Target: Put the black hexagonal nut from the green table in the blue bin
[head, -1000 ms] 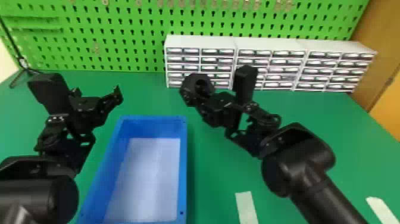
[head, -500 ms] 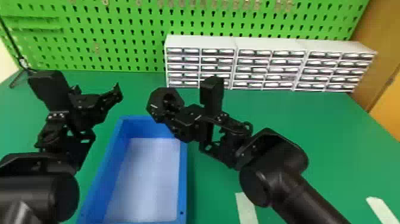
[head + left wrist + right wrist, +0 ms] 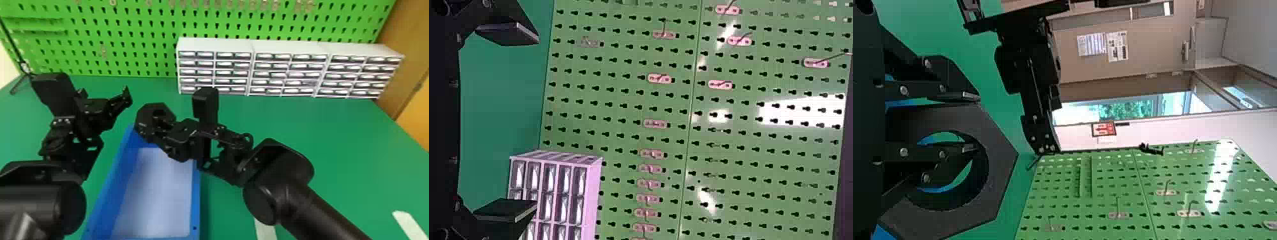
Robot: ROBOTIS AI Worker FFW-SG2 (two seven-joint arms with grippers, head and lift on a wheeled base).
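"What's biggest from where you're standing?"

"The green table (image 3: 319, 137), I'd say, then the green pegboard (image 3: 143, 38) behind it and the white drawer units (image 3: 217, 44) along its foot."

"And nearer the robot?"

"The blue bin (image 3: 196, 204), with its pale floor. Left of its far end, the left gripper (image 3: 106, 92) has its fingers wide apart, nothing between them."

"And the other?"

"The right gripper (image 3: 162, 123) is clamped on the nut's ring, one finger in the hole, one outside."

"Any writing?"

"Two printed papers (image 3: 1103, 45) and a red sign (image 3: 1103, 128) across the room, too small to read."

"So where's the black hexagonal nut (image 3: 144, 118)?"

"Held above the bin's far end."
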